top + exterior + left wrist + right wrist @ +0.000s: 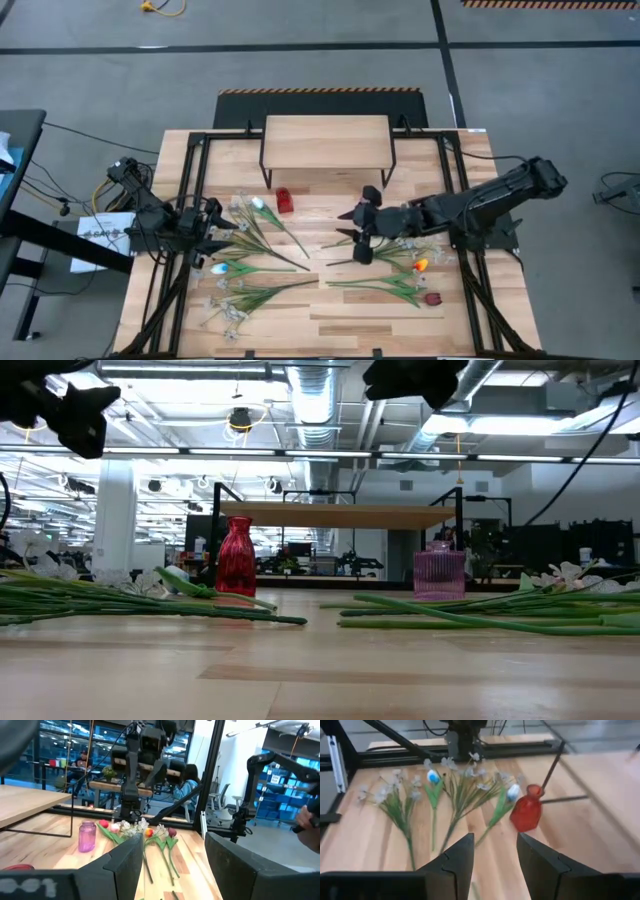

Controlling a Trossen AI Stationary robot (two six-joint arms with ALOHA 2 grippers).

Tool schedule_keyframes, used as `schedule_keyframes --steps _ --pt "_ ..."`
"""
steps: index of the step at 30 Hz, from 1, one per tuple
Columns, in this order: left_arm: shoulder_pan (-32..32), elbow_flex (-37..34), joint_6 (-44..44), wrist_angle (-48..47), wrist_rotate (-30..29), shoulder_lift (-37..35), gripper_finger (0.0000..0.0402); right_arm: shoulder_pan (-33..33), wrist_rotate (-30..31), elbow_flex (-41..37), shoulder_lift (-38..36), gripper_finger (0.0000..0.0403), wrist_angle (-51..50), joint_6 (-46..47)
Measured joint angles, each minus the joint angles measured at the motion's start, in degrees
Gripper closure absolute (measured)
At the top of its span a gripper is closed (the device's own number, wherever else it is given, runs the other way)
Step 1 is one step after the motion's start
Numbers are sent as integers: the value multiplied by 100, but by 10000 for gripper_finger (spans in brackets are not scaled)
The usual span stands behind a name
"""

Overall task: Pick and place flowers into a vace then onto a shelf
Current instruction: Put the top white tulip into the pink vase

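Observation:
Green-stemmed flowers lie flat on the table in two groups: a left group (255,240) with white sprays and pale tulip heads, and a right group (400,278) with orange and dark red heads. A red vase (284,200) and a purple vase (440,572) stand upright before the light-wood shelf (325,140). My right gripper (495,857) hangs open above the table's middle (350,235), pointing toward the left flowers and the red vase (526,814), with nothing between its fingers. My left gripper (172,865) waits open at the table's left edge (212,238).
Dark metal frame rails (190,200) run along both sides of the table. The shelf's thin dark legs (268,170) stand just behind the red vase. Bare wood lies between the two flower groups (320,290). People sit at desks beyond the table (187,777).

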Motion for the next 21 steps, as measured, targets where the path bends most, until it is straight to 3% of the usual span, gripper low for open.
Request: schedule_keyframes --steps 9,21 --pt "-2 190 13 49 142 -2 198 -32 150 259 611 250 -4 995" --pt "0 229 31 33 144 0 198 -109 127 928 1546 195 1 1823"
